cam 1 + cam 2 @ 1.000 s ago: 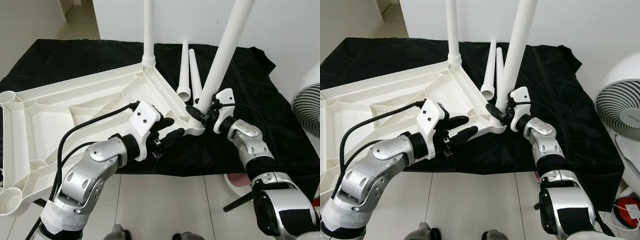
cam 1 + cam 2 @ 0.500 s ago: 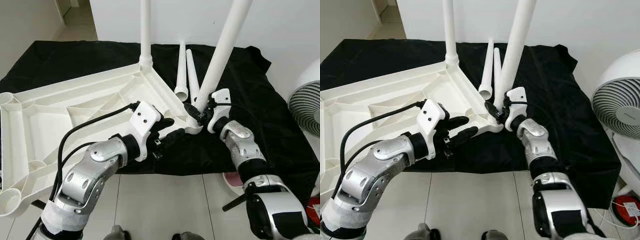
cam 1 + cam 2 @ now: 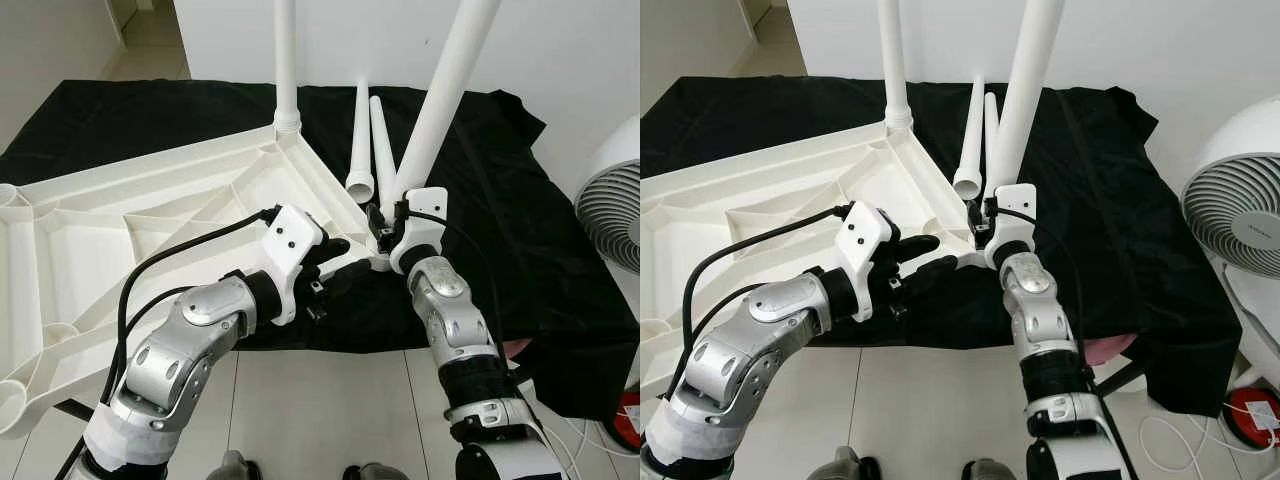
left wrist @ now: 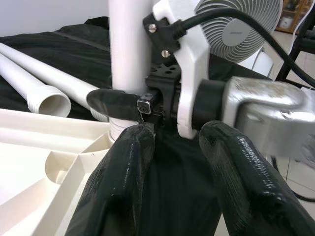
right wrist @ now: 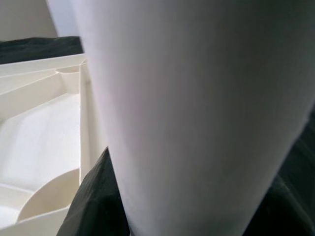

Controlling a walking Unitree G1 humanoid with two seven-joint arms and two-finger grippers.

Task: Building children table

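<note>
Head cameras look down on the upturned tabletop (image 3: 150, 215) — only the right wrist camera sits close against the leaning leg (image 4: 129, 49).

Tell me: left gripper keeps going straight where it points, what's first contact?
Most likely the right gripper, clamped on the leaning table leg just above the tabletop corner socket. The left gripper, fingers open, aims right at it in the left wrist view; the gap looks short, depth uncertain.

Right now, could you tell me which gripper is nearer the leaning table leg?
Right. The right gripper clasps the leaning table leg at its base; the left gripper hovers open just short of it.
</note>
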